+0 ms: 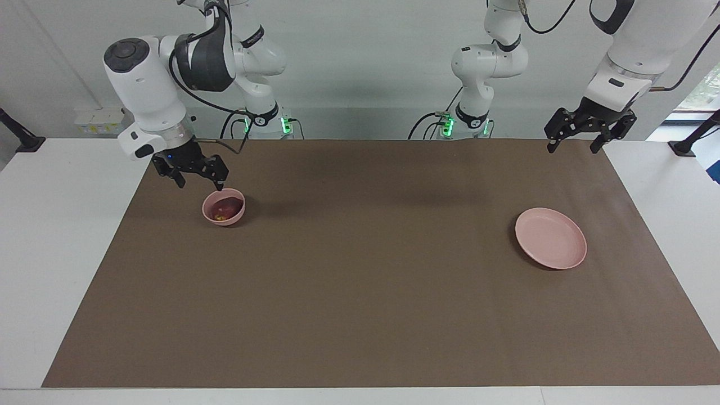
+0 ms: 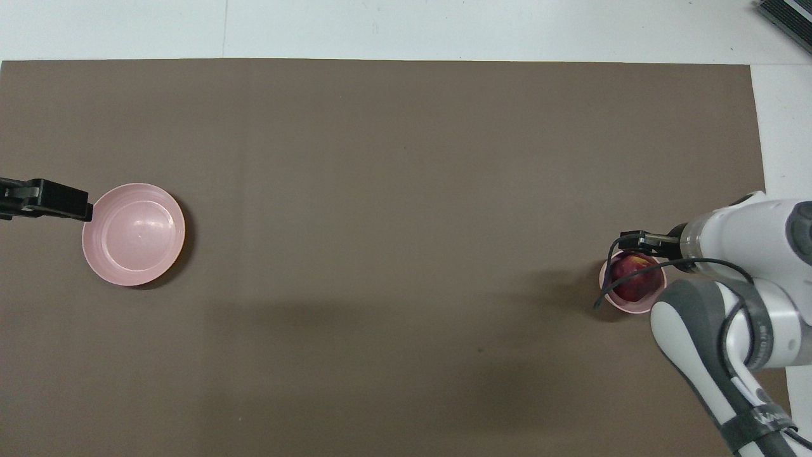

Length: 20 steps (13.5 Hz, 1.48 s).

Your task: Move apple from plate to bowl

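Note:
The dark red apple (image 1: pixel 224 208) (image 2: pixel 633 285) lies inside the small pink bowl (image 1: pixel 225 220) (image 2: pixel 634 310) near the right arm's end of the mat. My right gripper (image 1: pixel 201 184) hangs open and empty in the air above the bowl's rim on the side away from the robots, touching nothing. One of its fingers (image 2: pixel 639 240) shows in the overhead view. The flat pink plate (image 1: pixel 551 238) (image 2: pixel 133 233) sits bare near the left arm's end. My left gripper (image 1: pixel 571 151) (image 2: pixel 44 200) waits open, raised high by the plate at the left arm's end of the mat.
A brown mat (image 1: pixel 371 281) covers most of the white table (image 1: pixel 62 236). A black cable (image 2: pixel 606 285) from the right wrist loops over the bowl's edge in the overhead view. The arms' bases (image 1: pixel 472 121) stand along the mat's edge.

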### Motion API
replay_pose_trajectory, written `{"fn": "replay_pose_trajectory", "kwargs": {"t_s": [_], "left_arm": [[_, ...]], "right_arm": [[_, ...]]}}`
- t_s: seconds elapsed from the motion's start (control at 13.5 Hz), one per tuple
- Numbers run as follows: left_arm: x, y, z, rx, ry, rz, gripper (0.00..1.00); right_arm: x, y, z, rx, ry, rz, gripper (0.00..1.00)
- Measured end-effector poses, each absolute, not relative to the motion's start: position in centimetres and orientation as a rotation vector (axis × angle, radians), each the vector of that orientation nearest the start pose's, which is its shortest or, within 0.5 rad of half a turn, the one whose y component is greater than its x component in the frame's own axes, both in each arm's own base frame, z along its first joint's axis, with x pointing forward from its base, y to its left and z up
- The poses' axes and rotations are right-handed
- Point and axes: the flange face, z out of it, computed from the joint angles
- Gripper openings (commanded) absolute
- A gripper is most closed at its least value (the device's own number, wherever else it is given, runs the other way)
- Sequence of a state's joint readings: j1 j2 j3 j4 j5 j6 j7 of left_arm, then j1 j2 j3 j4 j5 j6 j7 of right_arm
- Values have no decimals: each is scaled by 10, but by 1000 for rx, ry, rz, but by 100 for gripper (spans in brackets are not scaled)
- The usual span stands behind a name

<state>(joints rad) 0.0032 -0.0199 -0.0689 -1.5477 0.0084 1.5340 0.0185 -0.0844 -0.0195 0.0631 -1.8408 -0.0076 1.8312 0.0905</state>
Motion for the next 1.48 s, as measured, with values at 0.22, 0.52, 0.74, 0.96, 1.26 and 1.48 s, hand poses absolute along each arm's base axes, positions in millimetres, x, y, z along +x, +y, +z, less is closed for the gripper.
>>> {"fn": "replay_pose_trajectory", "kwargs": {"t_s": [0.22, 0.52, 0.74, 0.96, 1.26, 1.48], "left_arm": [[544, -28, 643, -3130, 110, -10, 100], [544, -26, 643, -3130, 106, -10, 100], [544, -26, 643, -3130, 106, -10, 100], [544, -26, 643, -3130, 106, -10, 100], [544, -26, 643, -3130, 106, -10, 100], [544, -26, 643, -3130, 106, -10, 100]], "right_arm": [[560, -13, 571, -3145, 174, -13, 100], [543, -20, 633, -3140, 200, 90, 100], [546, -20, 636, -3136, 198, 82, 100], [549, -16, 632, -3136, 186, 95, 100], [550, -11, 633, -3137, 172, 92, 100], [550, -11, 633, -3138, 172, 92, 100]]}}
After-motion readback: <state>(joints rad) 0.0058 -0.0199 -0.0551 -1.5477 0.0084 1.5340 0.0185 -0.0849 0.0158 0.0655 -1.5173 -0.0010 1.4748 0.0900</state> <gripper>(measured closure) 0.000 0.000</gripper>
